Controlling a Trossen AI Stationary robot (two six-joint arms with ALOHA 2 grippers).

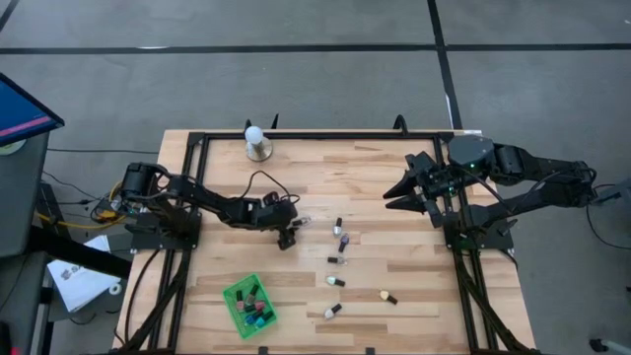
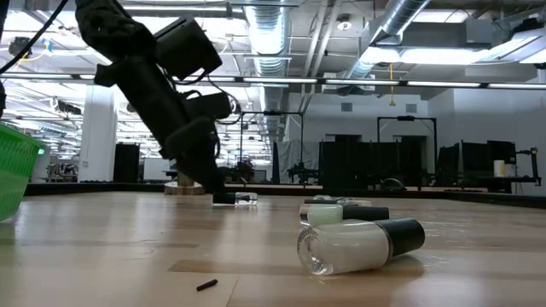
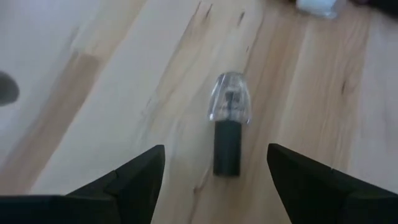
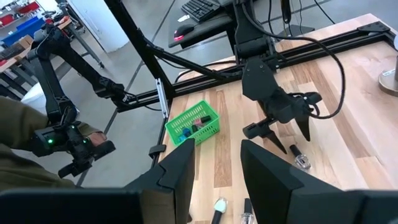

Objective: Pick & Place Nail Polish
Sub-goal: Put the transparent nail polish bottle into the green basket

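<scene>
Clear bottle [image 3: 230, 124] between my left gripper [image 3: 214, 171] fingers, spread wide, ungrasped; basket [image 1: 237, 296] part-filled, several loose; right gripper [image 4: 214, 165] parked, fingers parted.

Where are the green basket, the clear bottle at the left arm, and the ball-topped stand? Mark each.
green basket [image 1: 235, 299]: high view, on its left rim.
clear bottle [image 3: 230, 99]: left wrist view, on its glass body.
ball-topped stand [image 1: 255, 135]: high view, on the white ball.
</scene>
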